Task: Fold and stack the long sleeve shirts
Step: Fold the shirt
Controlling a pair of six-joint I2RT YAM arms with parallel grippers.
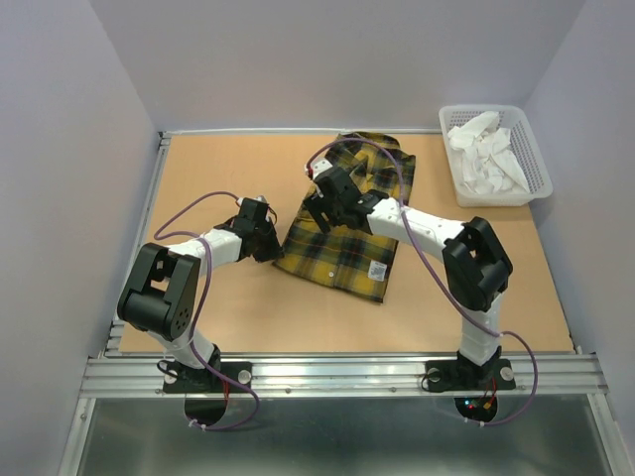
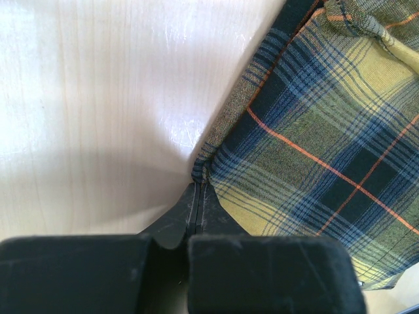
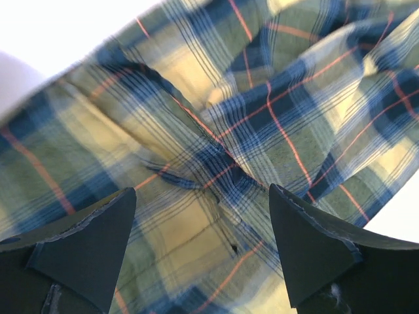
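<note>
A yellow and dark plaid long sleeve shirt (image 1: 347,228) lies partly folded on the tan table (image 1: 228,297), a white label showing near its front edge. My left gripper (image 1: 266,238) is at the shirt's left edge with its jaws closed. In the left wrist view the closed fingertips (image 2: 196,196) pinch the shirt's edge (image 2: 308,144) at a corner fold. My right gripper (image 1: 322,208) hovers over the middle of the shirt. In the right wrist view it (image 3: 203,196) is open, with wrinkled plaid cloth (image 3: 229,131) between and below the fingers.
A white plastic basket (image 1: 496,154) holding white cloth stands at the far right corner of the table. Grey walls enclose the table at left, back and right. A metal rail (image 1: 337,372) runs along the near edge by the arm bases.
</note>
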